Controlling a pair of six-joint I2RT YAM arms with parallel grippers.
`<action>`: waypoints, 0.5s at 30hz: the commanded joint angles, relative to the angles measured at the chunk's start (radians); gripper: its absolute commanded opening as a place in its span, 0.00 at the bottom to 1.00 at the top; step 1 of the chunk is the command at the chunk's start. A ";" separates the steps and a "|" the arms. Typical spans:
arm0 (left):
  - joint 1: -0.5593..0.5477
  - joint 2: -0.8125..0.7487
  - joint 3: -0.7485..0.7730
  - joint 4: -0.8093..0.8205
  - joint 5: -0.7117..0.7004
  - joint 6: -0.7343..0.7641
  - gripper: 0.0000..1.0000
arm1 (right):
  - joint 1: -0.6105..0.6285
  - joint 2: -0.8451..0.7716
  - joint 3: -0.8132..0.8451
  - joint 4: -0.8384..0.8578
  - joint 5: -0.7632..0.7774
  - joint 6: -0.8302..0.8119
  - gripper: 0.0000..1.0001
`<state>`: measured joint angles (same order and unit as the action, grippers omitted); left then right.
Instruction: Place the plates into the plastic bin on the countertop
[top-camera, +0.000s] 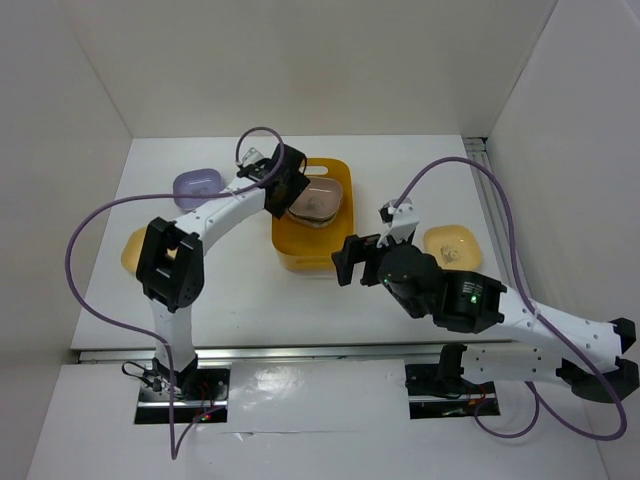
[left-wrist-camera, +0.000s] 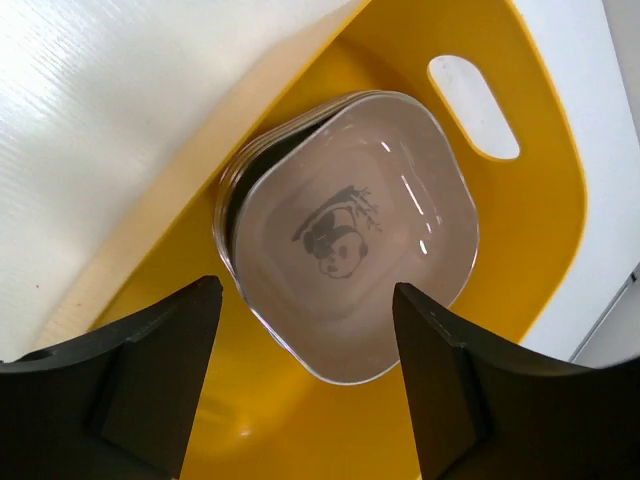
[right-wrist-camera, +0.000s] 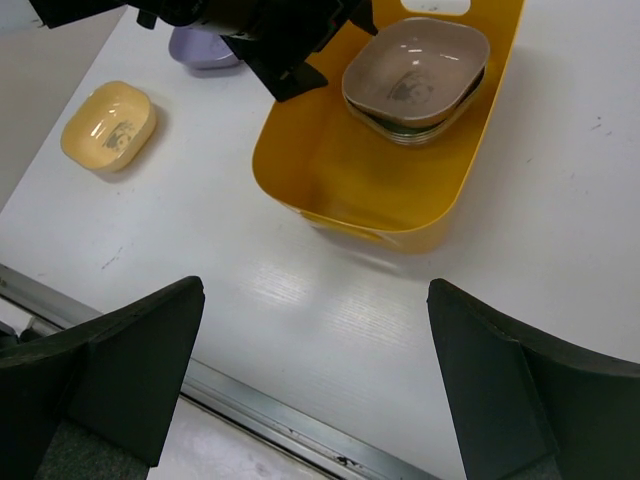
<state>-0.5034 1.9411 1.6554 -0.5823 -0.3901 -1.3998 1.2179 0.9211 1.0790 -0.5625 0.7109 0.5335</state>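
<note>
The yellow-orange bin (top-camera: 300, 255) stands mid-table and holds a stack of plates with a brown-pink panda plate (top-camera: 318, 200) on top; the stack also shows in the left wrist view (left-wrist-camera: 350, 235) and the right wrist view (right-wrist-camera: 415, 72). My left gripper (top-camera: 285, 185) hangs open and empty over the bin's far end, just above the stack (left-wrist-camera: 305, 330). My right gripper (top-camera: 350, 262) is open and empty above the countertop, in front of the bin (right-wrist-camera: 400, 215). A lavender plate (top-camera: 198, 186), a yellow plate (top-camera: 135, 248) and another yellow plate (top-camera: 449, 245) lie on the countertop (top-camera: 250, 310).
White walls enclose the counter on the left, back and right. A metal rail (top-camera: 300, 352) runs along the near edge. The left arm's elbow (top-camera: 170, 262) hides part of the left yellow plate. Purple cables loop over both arms.
</note>
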 joint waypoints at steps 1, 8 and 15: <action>-0.003 -0.073 0.023 0.012 -0.006 -0.013 0.88 | 0.009 -0.014 -0.017 0.018 0.001 0.010 1.00; 0.049 -0.315 -0.069 0.018 -0.116 0.126 1.00 | 0.009 -0.005 -0.063 0.056 -0.008 0.000 1.00; 0.302 -0.314 -0.008 0.041 -0.078 0.509 1.00 | -0.058 0.024 -0.135 0.162 -0.135 -0.055 1.00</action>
<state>-0.2977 1.5894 1.6131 -0.5697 -0.4713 -1.1473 1.1843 0.9283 0.9558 -0.5003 0.6357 0.5156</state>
